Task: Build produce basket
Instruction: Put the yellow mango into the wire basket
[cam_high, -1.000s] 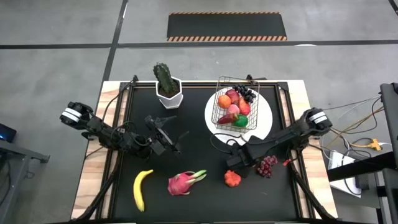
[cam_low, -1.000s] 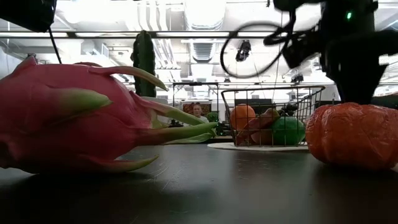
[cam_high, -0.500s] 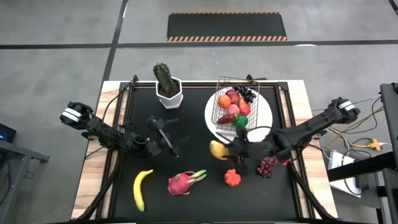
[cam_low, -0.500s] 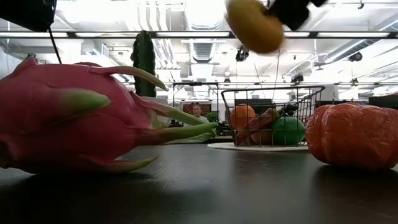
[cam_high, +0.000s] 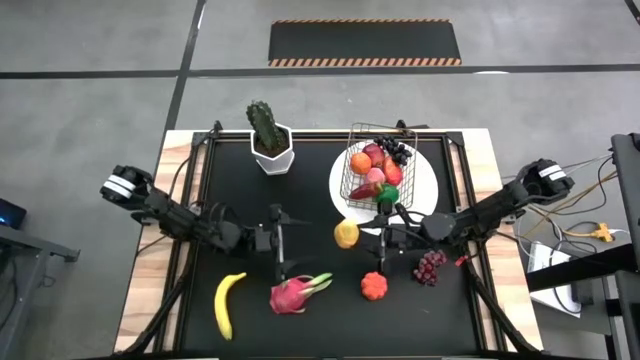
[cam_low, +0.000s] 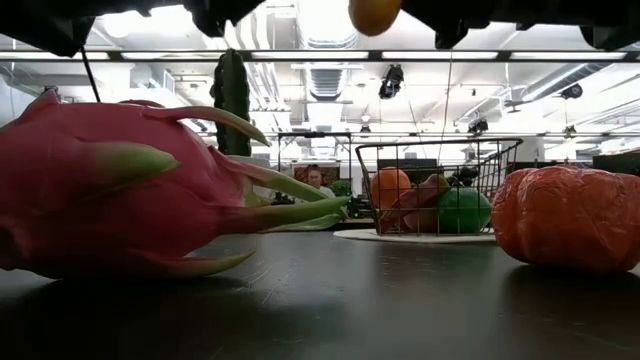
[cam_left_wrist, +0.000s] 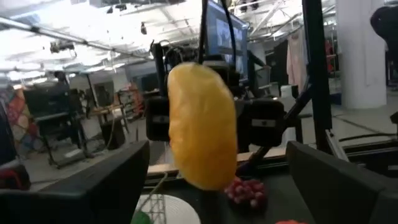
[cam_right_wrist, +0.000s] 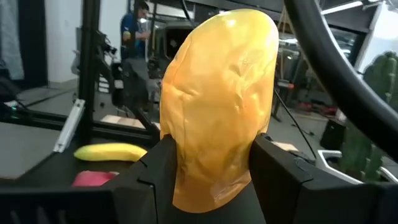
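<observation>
My right gripper (cam_high: 358, 236) is shut on a yellow mango (cam_high: 346, 234), held in the air over the middle of the black mat; the mango also shows at the top of the low view (cam_low: 375, 12). My left gripper (cam_high: 284, 241) is open and empty just left of the mango, its fingers pointing at it (cam_left_wrist: 202, 124). The wire basket (cam_high: 378, 172) stands on a white plate (cam_high: 425, 190) and holds several fruits. A banana (cam_high: 227, 303), a dragon fruit (cam_high: 295, 293), a red-orange fruit (cam_high: 374, 286) and purple grapes (cam_high: 430, 266) lie on the mat. My right gripper pinches the mango between its two fingers (cam_right_wrist: 152, 180), one on each side of its lower half (cam_right_wrist: 186, 174). The fingers come level from the table's right side. The mango stands upright in the hold, lifted clear of the mat.
A green cactus in a white pot (cam_high: 270, 140) stands at the far left of the mat. The plate and basket are just beyond the right gripper. Cables run along the mat's edges. A person shows in the room beyond the table (cam_low: 318, 180).
My right gripper has lifted the mango off the mat and carried it up and a little toward the table's left. My left gripper has moved toward the right and near side and turned to face the mango.
</observation>
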